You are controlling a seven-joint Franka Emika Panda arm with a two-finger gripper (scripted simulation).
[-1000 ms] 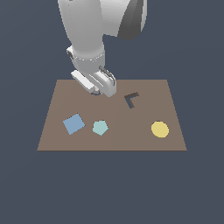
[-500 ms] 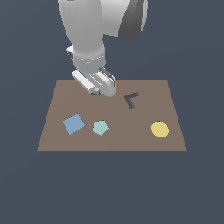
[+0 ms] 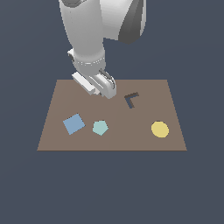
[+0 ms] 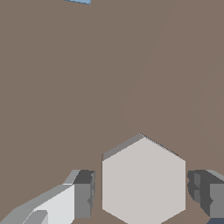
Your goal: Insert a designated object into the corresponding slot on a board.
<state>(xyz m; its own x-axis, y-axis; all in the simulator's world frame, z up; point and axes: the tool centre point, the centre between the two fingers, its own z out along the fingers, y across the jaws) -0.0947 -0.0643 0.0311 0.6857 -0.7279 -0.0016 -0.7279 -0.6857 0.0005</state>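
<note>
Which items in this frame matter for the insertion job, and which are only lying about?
Job: grey hexagonal block, between the open gripper fingers with a gap each side; brown board. The matching slot is the dark angled shape in the exterior view.

Lying about: blue square, teal pentagon, yellow disc.

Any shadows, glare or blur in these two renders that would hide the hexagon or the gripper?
Exterior view: flat, even light, no cast shadows or glare on the board; the arm hides most of the hexagon. Wrist view: sharp, no blur; the grey hexagonal block shows only a slightly darker shaded edge, and sits between the fingers with visible gaps; the frame crops the fingers.
</note>
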